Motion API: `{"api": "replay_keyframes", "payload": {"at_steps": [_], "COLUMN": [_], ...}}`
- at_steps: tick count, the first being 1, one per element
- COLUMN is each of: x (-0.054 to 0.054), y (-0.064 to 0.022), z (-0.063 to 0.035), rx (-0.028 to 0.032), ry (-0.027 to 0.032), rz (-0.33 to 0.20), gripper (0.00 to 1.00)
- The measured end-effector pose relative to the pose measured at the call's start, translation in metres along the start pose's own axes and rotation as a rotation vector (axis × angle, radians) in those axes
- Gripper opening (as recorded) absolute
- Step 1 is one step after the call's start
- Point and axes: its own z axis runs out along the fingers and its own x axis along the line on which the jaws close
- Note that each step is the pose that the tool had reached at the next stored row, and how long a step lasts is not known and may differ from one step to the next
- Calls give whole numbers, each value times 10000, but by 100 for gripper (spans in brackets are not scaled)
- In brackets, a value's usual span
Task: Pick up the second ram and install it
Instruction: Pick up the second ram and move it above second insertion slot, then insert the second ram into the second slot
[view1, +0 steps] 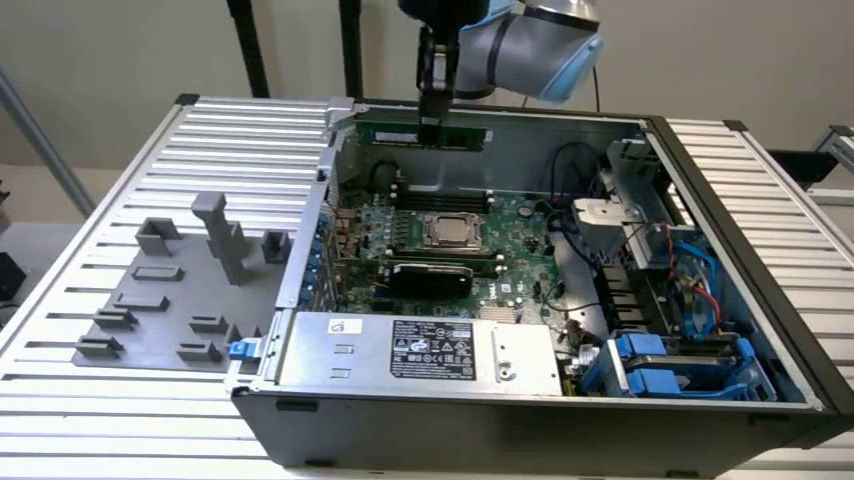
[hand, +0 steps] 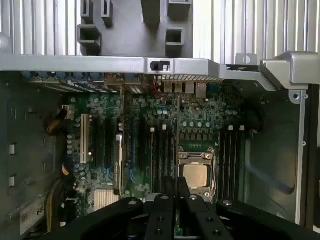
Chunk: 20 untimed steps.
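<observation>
So your biggest thing here is the slatted table (view1: 120, 420), and the open PC case (view1: 534, 430) lies on it right under your gripper (view1: 430, 122). Inside the case, the motherboard (view1: 521, 225) is spread out below the tool, with the power supply (view1: 414, 350) further off on the camera's side. The grey holder tray (view1: 147, 300) is outside the case, well off to the exterior view's left of the gripper. The CPU socket (view1: 454, 232) is below the tool, and in the wrist view that socket (hand: 196, 172) shows just past the gripper (hand: 176, 197). Your fingers are clamped on the second ram (view1: 461, 138). The stick hangs level from them, up in the air by the far wall of the case, well clear of the board and above the long black slots (view1: 441, 192).
</observation>
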Motion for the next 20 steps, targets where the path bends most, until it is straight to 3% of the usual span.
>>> {"api": "replay_keyframes", "payload": {"at_steps": [8, 11, 20], "x": [-79, -79, -79], "y": [-338, -356, -357], "z": [136, 177, 177], "rx": [1, -1, -3], "ry": [-2, 0, 0], "rz": [2, 8, 7], "gripper": [0, 0, 0]}}
